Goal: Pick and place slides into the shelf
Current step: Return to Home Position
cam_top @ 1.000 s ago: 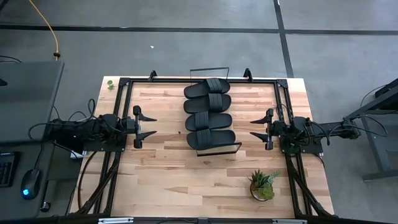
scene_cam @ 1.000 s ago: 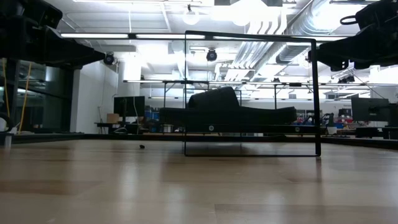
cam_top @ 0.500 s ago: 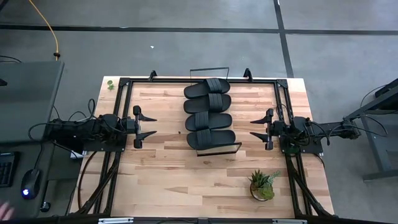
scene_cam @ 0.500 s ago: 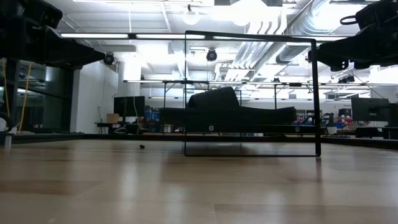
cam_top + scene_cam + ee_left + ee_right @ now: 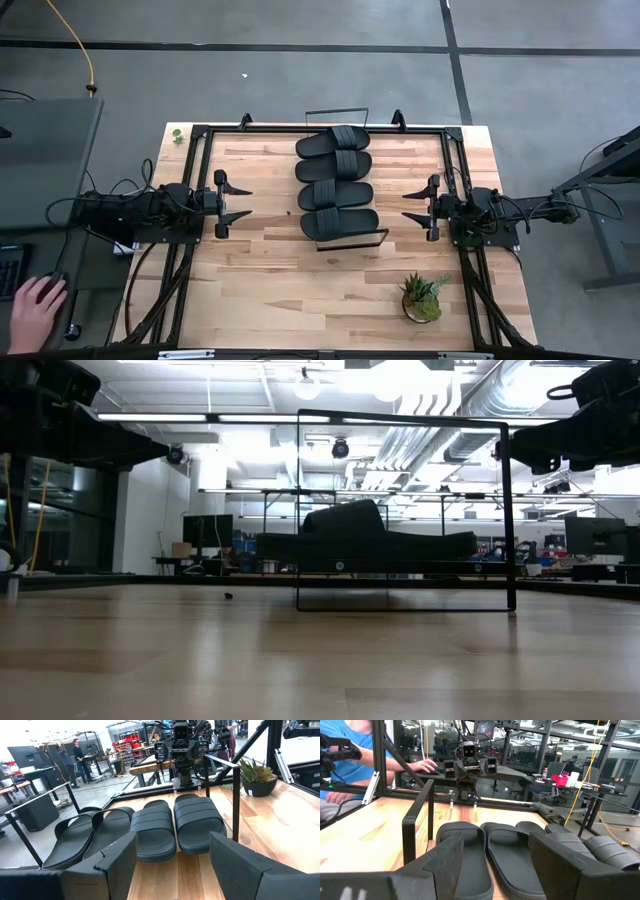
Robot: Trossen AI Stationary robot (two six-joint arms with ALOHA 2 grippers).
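Several black slides (image 5: 336, 180) lie side by side, soles down, in a row from far to near at the table's middle. They sit between the shelf's thin black wire rails, one on the far side (image 5: 337, 112) and one on the near side (image 5: 352, 242). The low view shows the near rail (image 5: 405, 510) with a slide (image 5: 365, 542) behind it. My left gripper (image 5: 248, 202) (image 5: 172, 870) is open, level, left of the row and pointing at it. My right gripper (image 5: 405, 206) (image 5: 495, 865) is open on the row's right, facing it. Neither touches anything.
A potted plant (image 5: 422, 298) stands near the table's near right corner. A black metal frame (image 5: 195, 135) runs round the tabletop. A person's hand (image 5: 35, 308) lies on a mouse on the desk left of the table. A person in blue (image 5: 350, 750) sits beyond it.
Both arms have kept still, and so have the slides. A person's hand has come into view on the mouse at the desk left of the table.
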